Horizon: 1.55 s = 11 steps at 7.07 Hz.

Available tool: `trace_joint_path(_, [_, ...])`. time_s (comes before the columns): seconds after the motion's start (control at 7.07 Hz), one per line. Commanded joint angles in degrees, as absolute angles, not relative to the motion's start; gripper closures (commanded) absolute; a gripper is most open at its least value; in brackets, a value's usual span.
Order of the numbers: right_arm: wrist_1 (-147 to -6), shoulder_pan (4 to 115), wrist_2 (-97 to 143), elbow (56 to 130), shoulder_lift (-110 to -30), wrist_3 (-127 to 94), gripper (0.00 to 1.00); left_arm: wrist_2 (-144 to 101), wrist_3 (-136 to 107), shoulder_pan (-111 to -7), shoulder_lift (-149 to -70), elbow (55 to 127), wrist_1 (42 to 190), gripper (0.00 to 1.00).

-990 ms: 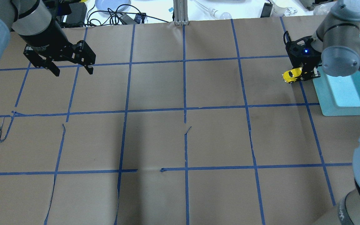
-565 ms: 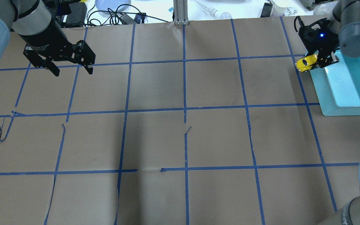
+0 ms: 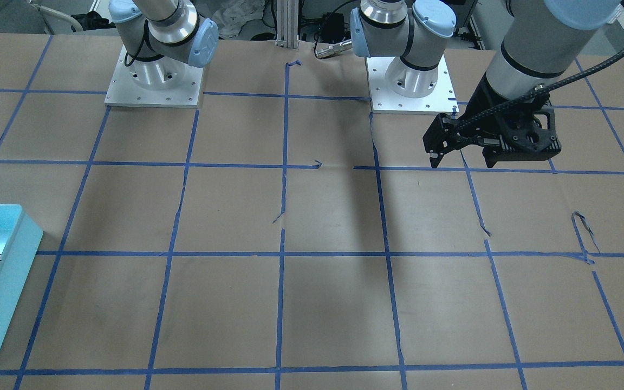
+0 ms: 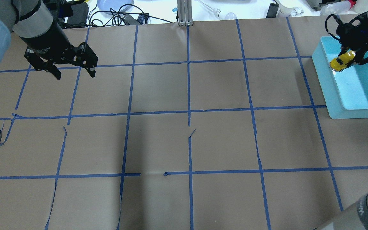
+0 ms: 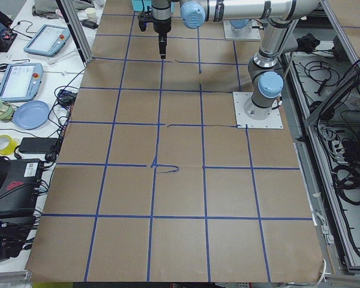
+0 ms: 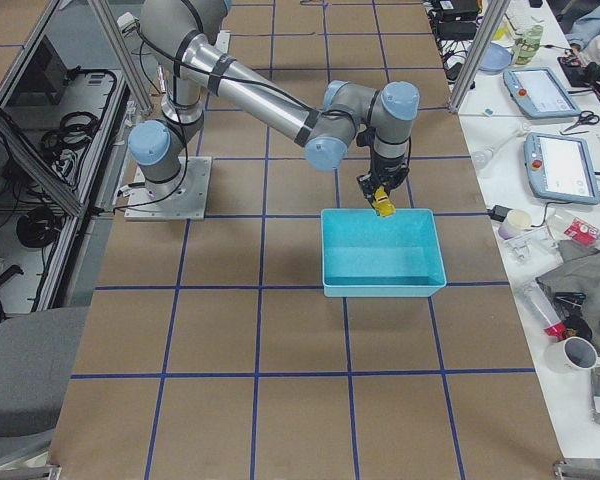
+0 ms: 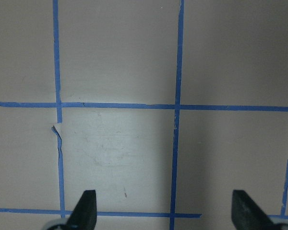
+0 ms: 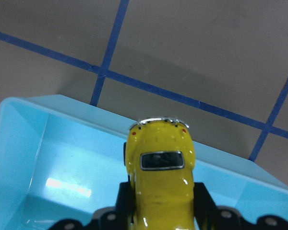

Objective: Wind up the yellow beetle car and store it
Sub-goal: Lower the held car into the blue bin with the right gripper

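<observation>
Broadly, the brown-papered worktop (image 4: 216, 143) is spreading out between my two arms, with its blue tape grid (image 4: 188, 95) lying flat apart from a few curling, torn ends. Its whole middle is lying open between my end effectors. Just past the paper's far edge, cables (image 4: 113, 14) and a blue plate (image 4: 115, 4) are crowding the border. On my right, the turquoise bin (image 4: 329, 86) is sitting at the worktop's edge and running out of the overhead view.

My right end effector (image 4: 349, 58) is clamping the yellow beetle car (image 4: 340, 61), its fingers (image 8: 126, 201) pressing on the car's two sides. I am holding the car over the bin's inside, just within the wall that is facing the worktop's middle, one end of the car pointing toward that wall. I cannot tell how high above the bin's floor it is hanging. A patch of light is glinting on that floor.

My left end effector (image 4: 74, 73) is hovering with its fingers spread wide, only paper and tape showing between them, well apart from bin and car.
</observation>
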State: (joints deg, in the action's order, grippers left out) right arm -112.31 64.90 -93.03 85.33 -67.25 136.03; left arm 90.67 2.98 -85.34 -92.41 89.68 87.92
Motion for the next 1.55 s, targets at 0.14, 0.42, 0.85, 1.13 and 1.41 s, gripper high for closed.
trace_joint_path(0.14, [-112.4,61.7,-93.2,83.1,-64.5,151.3,1.0,90.6,3.0,-85.4,-92.3,89.9,87.9,0.0])
trace_joint_path(0.42, [-112.4,59.6,-93.0,83.8,-63.9,165.4,1.0,90.6,3.0,-85.4,-92.3,89.9,87.9,0.0])
trace_joint_path(0.85, [-113.5,55.1,-93.5,84.5,-63.6,188.7,1.0,90.6,3.0,-85.4,-92.3,89.9,87.8,0.0])
trace_joint_path(1.13, [-116.3,55.1,-92.3,84.3,-61.5,193.9,1.0,90.6,2.9,-85.4,-92.3,89.9,87.8,0.0])
trace_joint_path(1.41, [-118.4,55.1,-89.0,84.5,-59.1,194.9,1.0,90.6,2.9,-85.4,-92.3,89.9,87.8,0.0])
